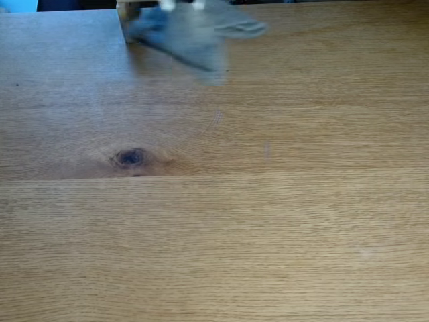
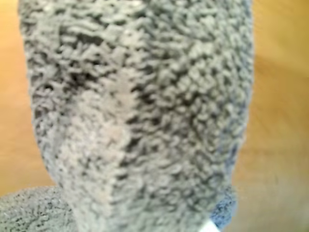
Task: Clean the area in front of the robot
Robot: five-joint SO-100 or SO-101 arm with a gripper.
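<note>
The area in front of the robot is a broad light-brown wooden tabletop [image 1: 268,221] with one dark oval knot [image 1: 131,157]. A grey terry cloth [image 1: 184,33] hangs blurred just above the table's far edge and casts a shadow on the wood. It hangs from white parts of the robot [image 1: 167,4] at the top edge of the fixed view. In the wrist view the grey cloth [image 2: 140,111] drapes right in front of the lens and hides the fingers. Bare wood [image 2: 280,121] shows at both sides. From the hanging cloth, the gripper reads as shut on it.
A pale upright wooden post [image 1: 129,9] stands at the far edge, just left of the cloth. A light-blue patch [image 1: 17,5] shows beyond the table's far left corner. The tabletop stretches wide toward the camera and to both sides.
</note>
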